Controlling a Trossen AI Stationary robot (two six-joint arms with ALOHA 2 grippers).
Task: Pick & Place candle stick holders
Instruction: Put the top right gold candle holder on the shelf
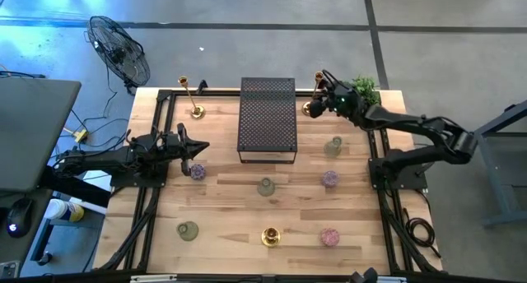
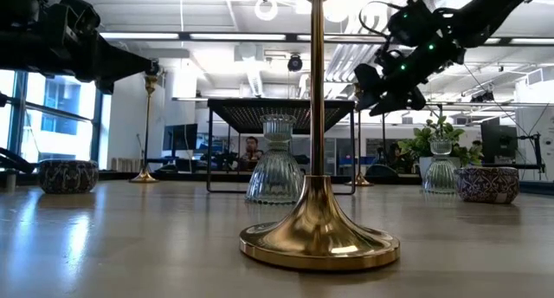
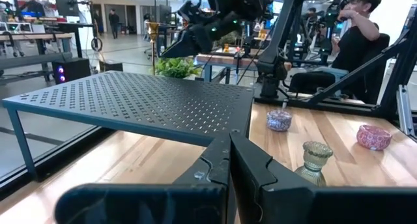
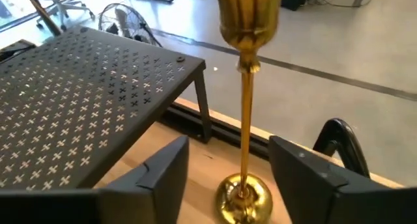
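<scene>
Three gold candle stick holders stand upright on their round bases: far left [image 1: 196, 110], far right [image 1: 313, 109] and near the front edge [image 1: 270, 235]. Pink-purple glass cups [image 1: 329, 178] and pale green ones [image 1: 265, 187] sit scattered on the table. My right gripper [image 1: 326, 90] is open at the far-right candlestick. In the right wrist view its fingers [image 4: 229, 152] stand on either side of the slim stem [image 4: 247, 120] without touching it. My left gripper [image 1: 194, 149] hovers shut at the table's left side, beside a pink-purple cup [image 1: 198, 171], its fingers [image 3: 229, 146] holding nothing.
A black mesh stand [image 1: 268, 118] fills the far middle, just left of the right gripper. A green potted plant [image 1: 366, 87] sits at the far right corner. A fan [image 1: 119, 48] stands on the floor beyond the table. A person [image 3: 355, 35] sits past the right side.
</scene>
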